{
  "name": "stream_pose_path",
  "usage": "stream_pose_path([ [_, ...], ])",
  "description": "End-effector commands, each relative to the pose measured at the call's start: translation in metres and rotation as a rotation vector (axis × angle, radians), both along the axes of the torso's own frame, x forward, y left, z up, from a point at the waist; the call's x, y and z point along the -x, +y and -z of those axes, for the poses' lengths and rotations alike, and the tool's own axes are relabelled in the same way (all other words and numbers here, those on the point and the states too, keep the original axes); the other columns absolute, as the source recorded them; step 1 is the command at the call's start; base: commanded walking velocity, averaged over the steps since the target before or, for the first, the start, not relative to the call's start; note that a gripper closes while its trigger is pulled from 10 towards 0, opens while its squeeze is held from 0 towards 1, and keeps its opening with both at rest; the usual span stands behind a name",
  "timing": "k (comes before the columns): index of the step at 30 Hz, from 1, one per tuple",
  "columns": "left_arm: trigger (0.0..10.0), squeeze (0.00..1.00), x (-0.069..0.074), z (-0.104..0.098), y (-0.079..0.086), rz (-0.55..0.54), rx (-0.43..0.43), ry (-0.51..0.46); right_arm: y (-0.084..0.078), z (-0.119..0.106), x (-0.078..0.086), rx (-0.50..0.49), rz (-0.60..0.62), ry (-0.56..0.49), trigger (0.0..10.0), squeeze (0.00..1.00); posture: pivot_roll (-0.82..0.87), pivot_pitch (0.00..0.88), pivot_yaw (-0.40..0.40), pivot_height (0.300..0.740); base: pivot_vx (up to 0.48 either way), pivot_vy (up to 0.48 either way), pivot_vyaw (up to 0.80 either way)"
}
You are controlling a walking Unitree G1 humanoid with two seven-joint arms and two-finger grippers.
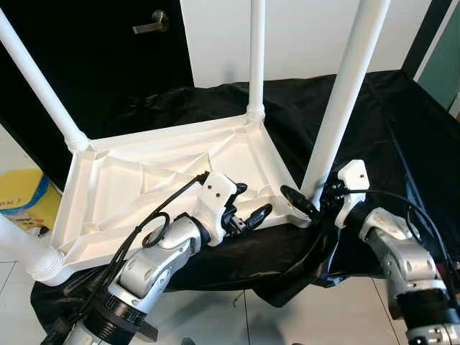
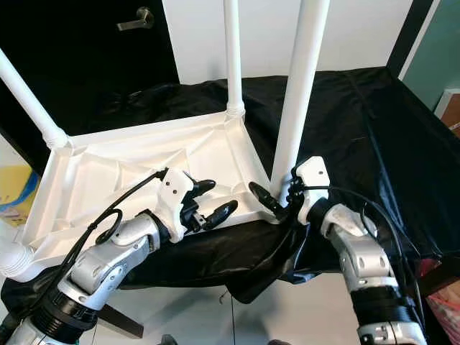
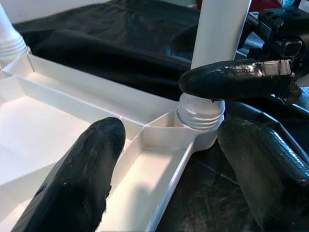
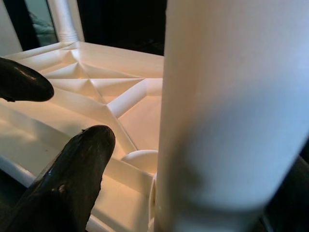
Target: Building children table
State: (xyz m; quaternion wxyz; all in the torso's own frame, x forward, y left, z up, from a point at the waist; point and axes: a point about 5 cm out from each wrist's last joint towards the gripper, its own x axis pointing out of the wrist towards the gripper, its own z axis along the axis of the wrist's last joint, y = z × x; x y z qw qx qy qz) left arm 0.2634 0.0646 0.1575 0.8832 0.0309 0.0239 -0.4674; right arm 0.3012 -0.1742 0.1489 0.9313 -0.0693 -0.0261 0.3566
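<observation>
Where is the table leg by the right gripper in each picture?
Left eye: leg, right of centre, rising from the near corner.
Right eye: leg, centre-right.
Left wrist: leg, top, above its threaded socket.
Right wrist: leg, right half.
Shared landmark: that corner socket.

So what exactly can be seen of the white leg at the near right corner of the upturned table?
The white leg is a smooth plastic-looking tube, standing upright with a slight lean. Its ribbed base sits in the corner socket of the upside-down tabletop, which lies on black cloth. The right gripper is open, its fingers either side of the leg near the base. The left gripper, also open, hovers beside that corner.
</observation>
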Motion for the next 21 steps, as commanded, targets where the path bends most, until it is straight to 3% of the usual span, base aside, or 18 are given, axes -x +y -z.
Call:
stream_pose_path([
  [1, 10.0, 0.00, 0.016, -0.001, -0.008, 0.341, -0.010, 0.021, 0.003, 0.002, 0.000, 0.008, -0.025, 0.008, 10.0, 0.00, -0.11, 0.016, 0.050, 0.740, 0.000, 0.000, 0.00],
  [6, 10.0, 0.00, 0.019, -0.001, -0.007, 0.350, -0.026, 0.034, 0.002, 0.003, -0.009, 0.021, -0.067, 0.030, 10.0, 0.00, -0.09, 0.033, 0.049, 0.740, 0.000, 0.000, 0.00],
  [7, 10.0, 0.00, 0.019, -0.001, -0.007, 0.349, -0.027, 0.036, 0.002, 0.003, -0.011, 0.029, -0.079, 0.036, 7.9, 0.00, -0.09, 0.033, 0.049, 0.740, 0.000, 0.000, 0.00],
  [8, 10.0, 0.00, 0.019, -0.002, -0.006, 0.342, -0.025, 0.042, 0.001, 0.005, -0.013, 0.050, -0.080, 0.034, 3.6, 0.00, -0.09, 0.052, 0.052, 0.740, 0.000, 0.000, 0.00],
  [10, 10.0, 0.00, 0.019, -0.002, -0.005, 0.337, -0.025, 0.045, 0.001, 0.006, -0.014, 0.065, -0.080, 0.032, 3.6, 0.00, -0.09, 0.055, 0.054, 0.740, 0.000, 0.000, 0.00],
  [11, 10.0, 0.00, 0.019, -0.003, -0.004, 0.333, -0.024, 0.049, 0.000, 0.008, -0.015, 0.066, -0.077, 0.037, 0.0, 0.00, -0.09, 0.067, 0.055, 0.740, 0.000, 0.000, 0.00],
  [20, 10.0, 0.00, 0.024, -0.001, -0.005, 0.331, -0.024, 0.063, -0.003, 0.016, -0.012, 0.062, -0.075, 0.056, 0.0, 0.00, -0.08, 0.088, 0.052, 0.740, 0.000, 0.000, 0.00],
  [21, 10.0, 0.00, 0.024, -0.002, -0.004, 0.329, -0.021, 0.066, -0.003, 0.018, -0.011, 0.061, -0.069, 0.065, 1.1, 0.00, -0.09, 0.098, 0.054, 0.740, 0.000, 0.000, 0.00],
])
